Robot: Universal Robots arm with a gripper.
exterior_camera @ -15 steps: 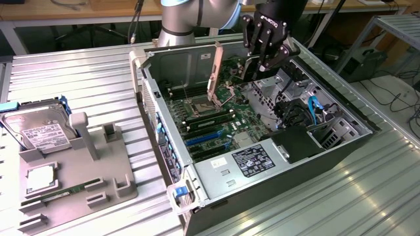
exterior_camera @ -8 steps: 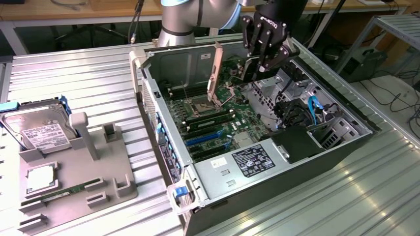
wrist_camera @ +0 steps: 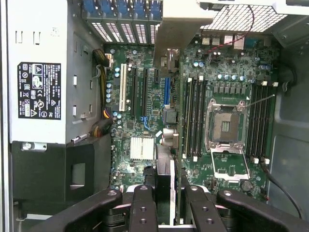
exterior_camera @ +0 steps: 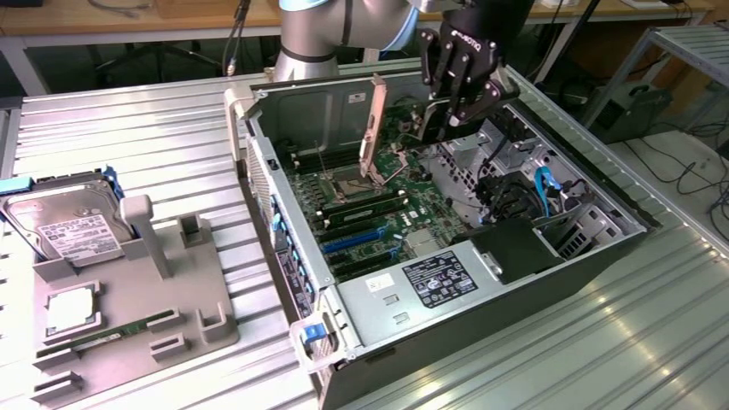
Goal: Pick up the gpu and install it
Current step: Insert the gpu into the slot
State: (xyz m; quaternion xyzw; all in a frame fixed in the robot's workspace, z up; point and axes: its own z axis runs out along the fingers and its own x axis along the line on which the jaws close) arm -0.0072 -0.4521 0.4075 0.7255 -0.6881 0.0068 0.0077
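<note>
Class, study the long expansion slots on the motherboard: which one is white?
The white slot, nearest the silver power supply; the black slots and the blue slot lie farther from it.

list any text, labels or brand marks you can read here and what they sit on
No text reads in full.
White lettering on the tool body: a brand mark, too blurred to quote.
power supply label: black and white with symbols, print too small to read.
hard drive label: white, print too small to read.
</note>
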